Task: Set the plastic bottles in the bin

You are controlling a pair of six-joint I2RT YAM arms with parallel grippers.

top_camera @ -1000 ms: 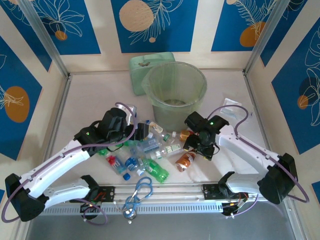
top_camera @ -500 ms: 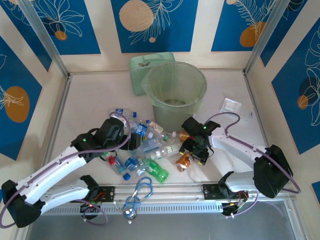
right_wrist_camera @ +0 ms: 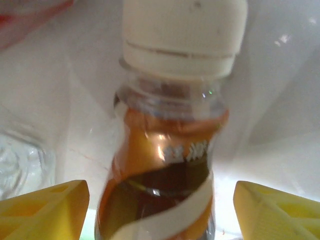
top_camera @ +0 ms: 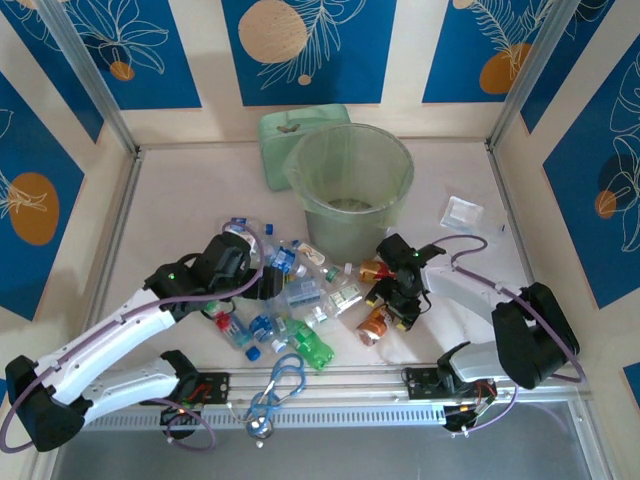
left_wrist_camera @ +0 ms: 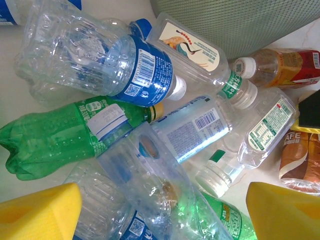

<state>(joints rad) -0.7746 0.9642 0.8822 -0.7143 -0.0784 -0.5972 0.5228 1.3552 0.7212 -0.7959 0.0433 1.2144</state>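
Note:
Several plastic bottles [top_camera: 300, 300] lie in a heap just in front of the bin [top_camera: 350, 185], a round pale-green bucket whose wall [left_wrist_camera: 240, 20] rises behind them. My left gripper [top_camera: 272, 285] is well above the heap's left side. It stands open [left_wrist_camera: 165, 215], its yellow fingers [left_wrist_camera: 40, 212] above a clear bottle [left_wrist_camera: 160, 185] that lies on green and blue-labelled ones. My right gripper [top_camera: 392, 310] is open [right_wrist_camera: 160, 210] astride an orange-brown labelled bottle [right_wrist_camera: 165, 175] with a white cap [right_wrist_camera: 182, 35]. There is a gap to each finger.
A flat mint-green square box [top_camera: 300, 140] sits behind the bin on the left. Blue scissors-like loops [top_camera: 283, 380] lie on the front rail [top_camera: 340, 385]. A small clear bag [top_camera: 463, 212] lies at the right. Metal posts and patterned walls enclose the table.
Both grippers have come down towards the heap: the left still well above the clear bottle, the right over the orange-brown one. Both pairs of jaws have narrowed a little.

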